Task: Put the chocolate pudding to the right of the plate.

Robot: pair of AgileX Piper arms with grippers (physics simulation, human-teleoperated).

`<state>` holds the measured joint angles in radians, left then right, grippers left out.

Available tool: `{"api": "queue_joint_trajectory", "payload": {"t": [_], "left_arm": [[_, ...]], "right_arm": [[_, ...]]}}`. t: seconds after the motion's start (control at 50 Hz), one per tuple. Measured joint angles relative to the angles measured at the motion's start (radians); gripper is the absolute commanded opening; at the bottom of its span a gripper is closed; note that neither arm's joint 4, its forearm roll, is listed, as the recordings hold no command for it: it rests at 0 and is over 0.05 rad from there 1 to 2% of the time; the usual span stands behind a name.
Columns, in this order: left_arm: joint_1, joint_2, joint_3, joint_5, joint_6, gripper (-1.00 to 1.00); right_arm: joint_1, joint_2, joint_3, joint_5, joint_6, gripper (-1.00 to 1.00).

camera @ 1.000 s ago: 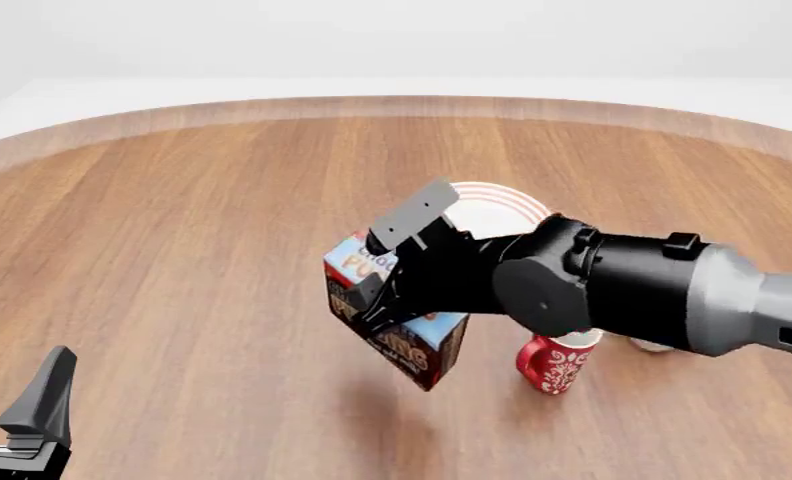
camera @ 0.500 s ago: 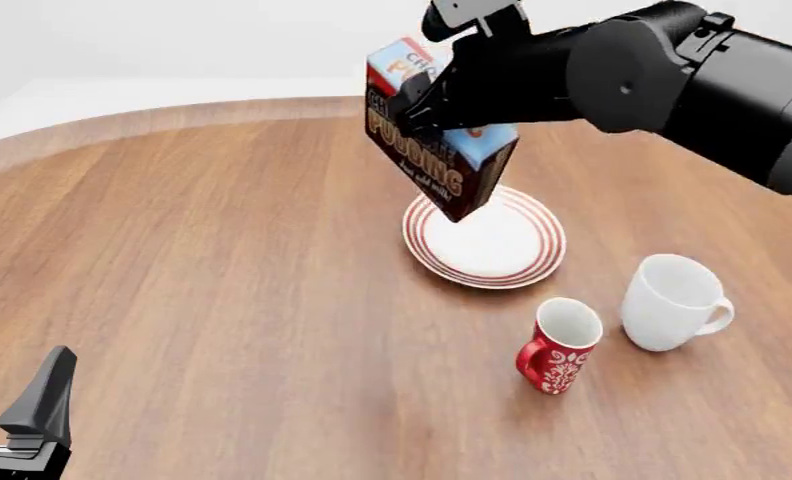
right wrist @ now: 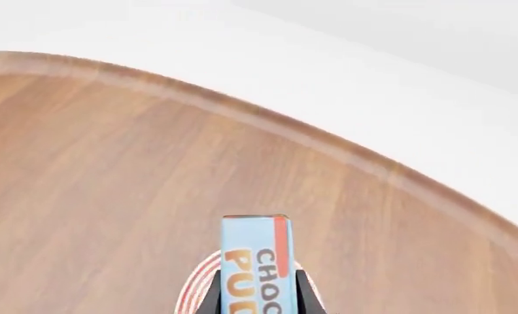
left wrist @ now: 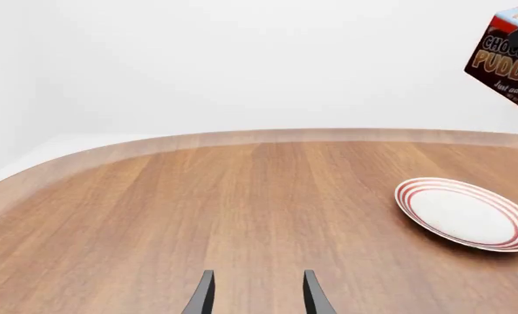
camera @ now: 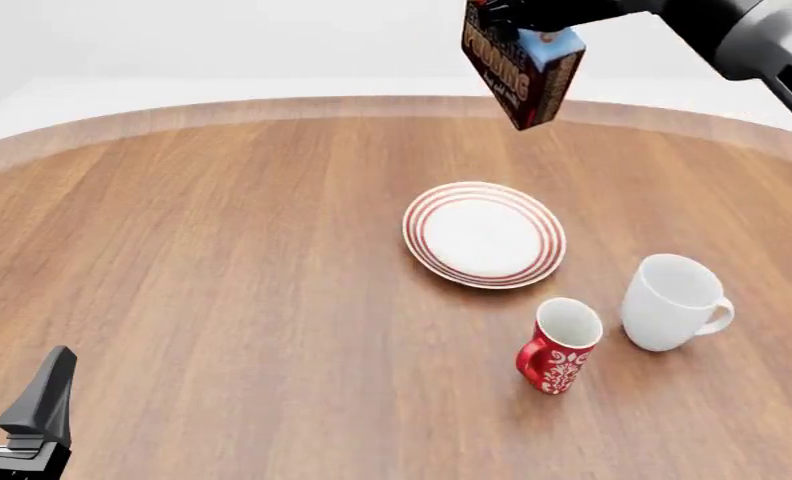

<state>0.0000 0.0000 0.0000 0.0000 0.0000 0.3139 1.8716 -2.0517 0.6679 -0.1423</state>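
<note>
— Where's the chocolate pudding (camera: 522,62)?
— I see it in the air, behind the plate (camera: 484,235).
— And the 2 mugs?
— The patterned mug (camera: 556,346) sits before the plate, the plain mug (camera: 672,301) just to its right.

Chocolate pudding (left wrist: 507,55) dark side reading "CHOCOL…", "PUDDI…" and "Just add mi…", cut off at frame edge, its light-blue top (right wrist: 257,265) lettered "CHOC" and "PU", right arm (camera: 783,45) marked "Pi…"

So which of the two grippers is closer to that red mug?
Left, probably. The left gripper sits low, well off to the red mug's left; the right one is raised high beyond the plate, holding the chocolate pudding.
</note>
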Motion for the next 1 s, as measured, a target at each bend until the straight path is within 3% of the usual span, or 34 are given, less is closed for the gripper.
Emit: {"api": "queue_joint_trajectory", "payload": {"t": [0.22, 0.64, 1.0], "left_arm": [[0.0, 0.0, 0.0, 0.0, 0.0, 1.0], [0.0, 0.0, 0.0, 0.0, 0.0, 1.0], [0.0, 0.0, 0.0, 0.0, 0.0, 1.0]], "right_arm": [[-0.104, 0.081, -0.035, -0.016, 0.016, -1.0], [-0.265, 0.056, 0.199, -0.169, 0.02, -1.0], [-0.338, 0.087, 0.34, -0.289, 0.009, -1.0]]}}
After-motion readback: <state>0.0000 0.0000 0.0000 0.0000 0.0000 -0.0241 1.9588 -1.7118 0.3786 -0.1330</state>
